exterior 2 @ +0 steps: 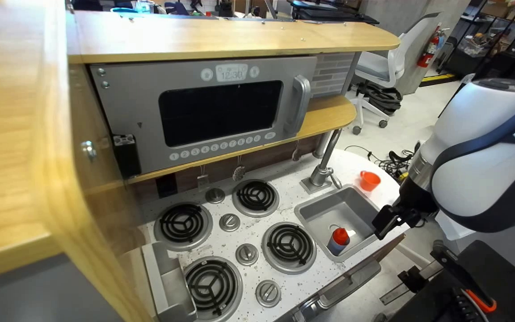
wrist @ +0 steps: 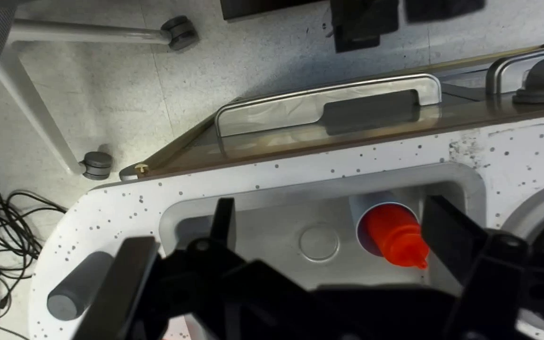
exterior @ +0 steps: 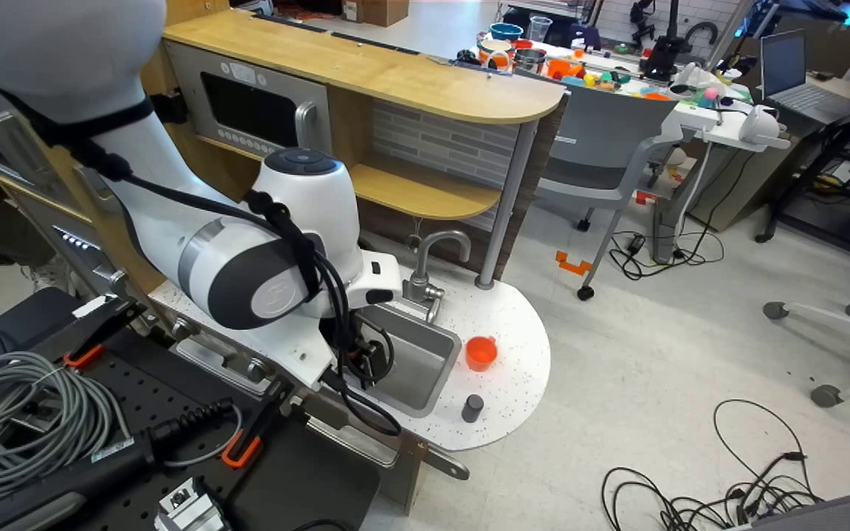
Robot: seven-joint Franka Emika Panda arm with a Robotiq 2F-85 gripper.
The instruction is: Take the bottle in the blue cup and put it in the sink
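**One Lift-Out Yet to Be Made**

Cup and all, a tiny red squeeze bottle (wrist: pixel 394 234) sits inside the sink (wrist: pixel 265 241), right of centre in the wrist frame, its base hidden within the pale-blue cup (wrist: pixel 372 202). Sink reached, then, but the bottle is not out of the cup; by this reading, the grasp, the lift clear and the set-down all remain to be done. The pincer (wrist: pixel 330 208) is released, its jaws well apart, holding nothing. By count: one bottle; two cups, the pale-blue one and an orange cup (exterior: pixel 479 355), right of centre in an exterior view; one sink; one faucet (exterior: pixel 422 269); one dark grey cylinder (exterior: pixel 472 408); and, on the speckled white worktop (exterior: pixel 517 324), four coiled burners (exterior 2: pixel 289 247) with four knobs (exterior 2: pixel 246 254) among them.
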